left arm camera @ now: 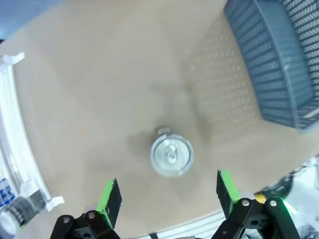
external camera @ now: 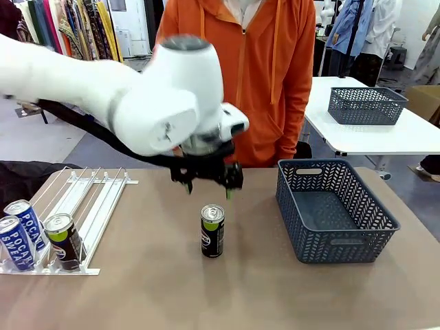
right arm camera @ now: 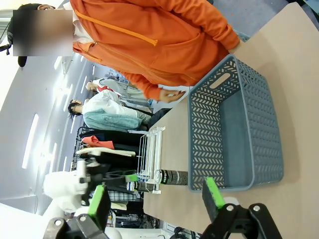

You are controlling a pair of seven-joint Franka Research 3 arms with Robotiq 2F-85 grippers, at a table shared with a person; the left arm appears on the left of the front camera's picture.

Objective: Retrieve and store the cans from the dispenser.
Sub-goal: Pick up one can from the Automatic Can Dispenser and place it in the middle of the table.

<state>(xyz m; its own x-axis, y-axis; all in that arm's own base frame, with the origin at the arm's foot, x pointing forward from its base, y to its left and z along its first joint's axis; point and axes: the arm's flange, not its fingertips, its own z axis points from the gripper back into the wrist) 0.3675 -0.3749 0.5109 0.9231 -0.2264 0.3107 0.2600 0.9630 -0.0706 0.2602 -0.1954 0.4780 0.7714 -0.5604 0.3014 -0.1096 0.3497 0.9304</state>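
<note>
Tan worktop (external camera: 151,295) carries one dark can (external camera: 212,231) upright near its middle; the left gripper (external camera: 209,188) hangs just above it, jaws spread, not touching; three other cans (external camera: 27,223) sit in the dispenser (external camera: 96,199) by the left edge; the right gripper (right arm camera: 155,195) has its jaws spread, empty, facing the grey basket (right arm camera: 234,134).

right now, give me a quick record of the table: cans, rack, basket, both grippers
standing can: dark with green label, upright mid-table, nothing gripping it
left gripper: open, hovering above the standing can, not touching
right gripper: open, nothing between its fingers
rack: on the robot's left side of the table
rack cans: three at the front end, two blue, one dark
basket: grey, on the robot's right of the standing can, apart from it
</note>
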